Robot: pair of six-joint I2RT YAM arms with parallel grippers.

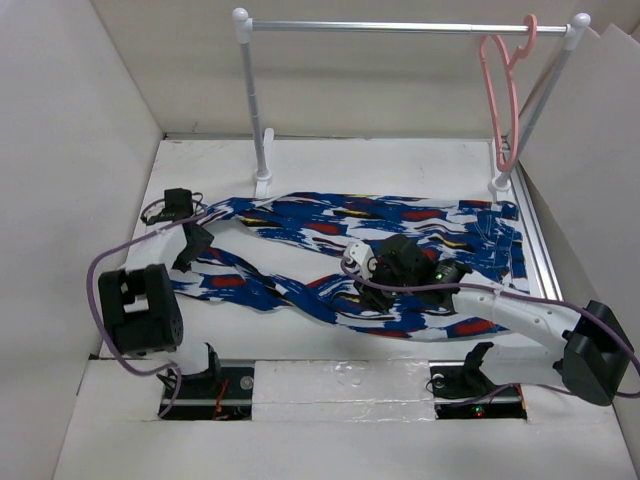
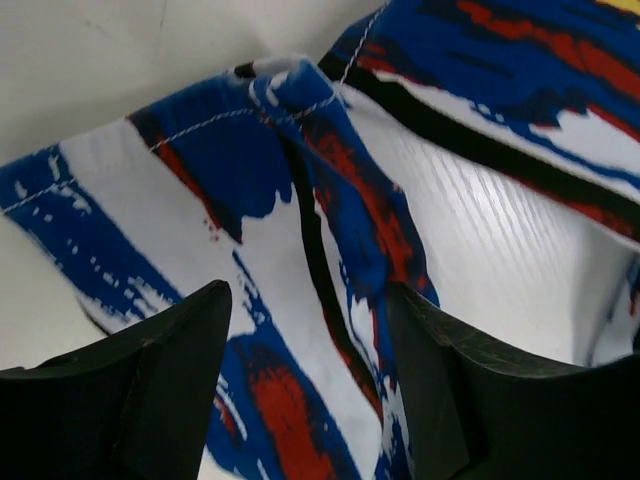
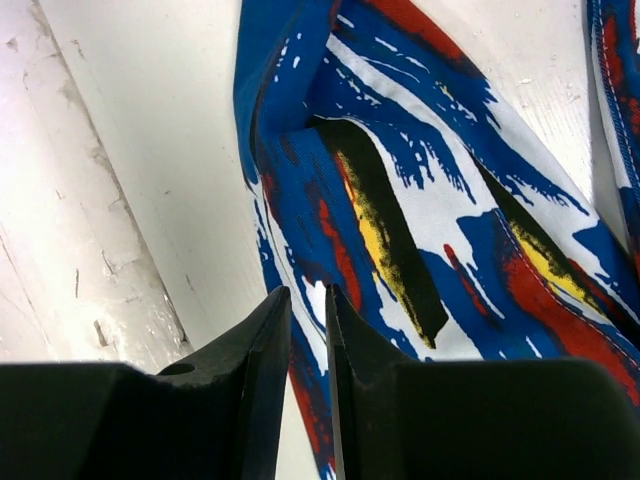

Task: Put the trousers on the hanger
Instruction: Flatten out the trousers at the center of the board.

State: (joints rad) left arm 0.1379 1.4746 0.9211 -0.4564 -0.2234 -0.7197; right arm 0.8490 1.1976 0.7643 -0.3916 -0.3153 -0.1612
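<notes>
Left fingers (image 2: 150, 400) spread wide over trousers (image 2: 330, 190), right fingers (image 3: 250, 400) nearly closed above the fabric

The white table (image 1: 380, 165) is walled at 9, 12 and 3 o'clock. The trousers (image 1: 330, 222) lie flat across its middle. Their waist end is at 3 o'clock, close to the side wall. The two legs run toward 9 o'clock and spread apart, and a wedge of bare table shows between them. The far leg ends near 10 o'clock, the near leg near 8 o'clock, rumpled and folded along its length. One rail post foot (image 1: 263, 185) stands at 11 o'clock, the other (image 1: 499, 183) at 1 o'clock. Close up, the tabletop shows a fine grain, with scuffed paint beside the fabric's near edge.
</notes>
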